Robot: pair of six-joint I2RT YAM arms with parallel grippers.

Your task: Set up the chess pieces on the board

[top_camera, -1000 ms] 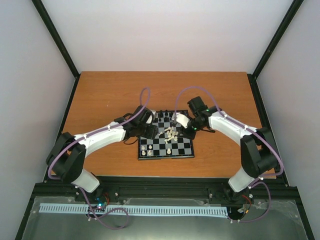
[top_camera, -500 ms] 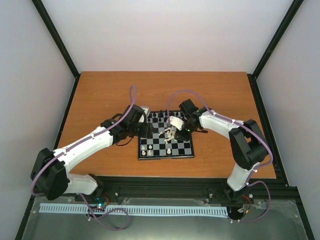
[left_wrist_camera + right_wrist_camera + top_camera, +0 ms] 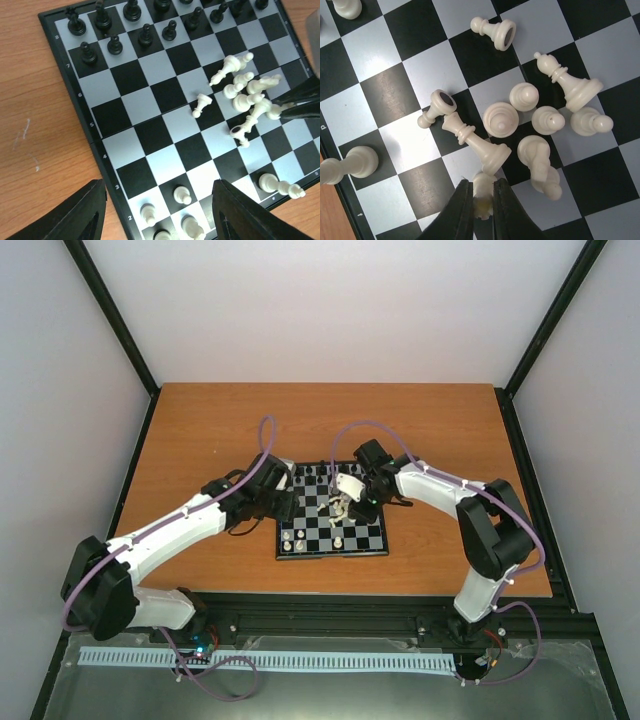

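Pinching one white piece [image 3: 483, 197] between its nearly shut fingers [image 3: 460, 212], your right gripper [image 3: 480, 186] sits at the rim of the heap [image 3: 530, 120] of toppled cream chessmen lying near the middle of the board [image 3: 385, 95]. Only the right wrist view shows that grip plainly. From above, the gripper merely covers the heap, and the piece is too small to pick out.

The left wrist view adds what the right one misses: black men [image 3: 145, 30] standing in two rows along the board's far edge, and a few white men [image 3: 182, 195] upright by its near edge. It also shows the right fingers reaching in from the board's right side.

Your left gripper [image 3: 159, 185] hangs over the board's left edge, jaws spread wide and holding nothing.

The overhead view alone shows the two grippers facing each other across the board, which lies on the table [image 3: 200, 430].
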